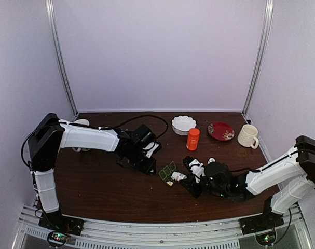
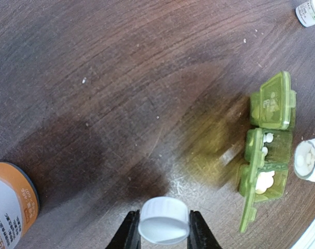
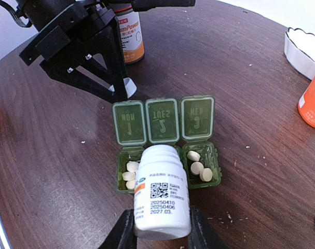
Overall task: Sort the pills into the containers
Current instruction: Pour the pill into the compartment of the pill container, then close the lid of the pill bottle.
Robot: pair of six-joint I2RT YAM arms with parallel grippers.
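My right claw (image 3: 162,229) is clamped on the white bottle (image 3: 162,194), its fingers pressing the two flanks low on the body. The bottle is tipped so its neck points away from the wrist and over the green pill box (image 3: 164,122). I read that as a pouring pose, with the mouth brought just above the middle cell so that whatever drops lands inside rather than on the surface (image 1: 95,187).

The box lies about midway across the surface, somewhat nearer the near edge than the far one. All three lids stand steeply open, which leaves the cells open from above. The pills (image 3: 200,167) show in the outer cells, three in the one on the right of the right wrist view and three in the one on its left. The bottle hides the middle cell from that camera, so I cannot count there. The left wrist camera looks into the bottle's open mouth, and more tablets sit inside.

My left claw (image 2: 164,232) is closed on the white cap (image 2: 163,220), pinched by its rim. It hangs a little apart from the box, toward the left edge (parked there, I judge, so the cap stays off the surface and out of the pour).

The risk is a sudden spill, since the tablets are tiny and the cells small.
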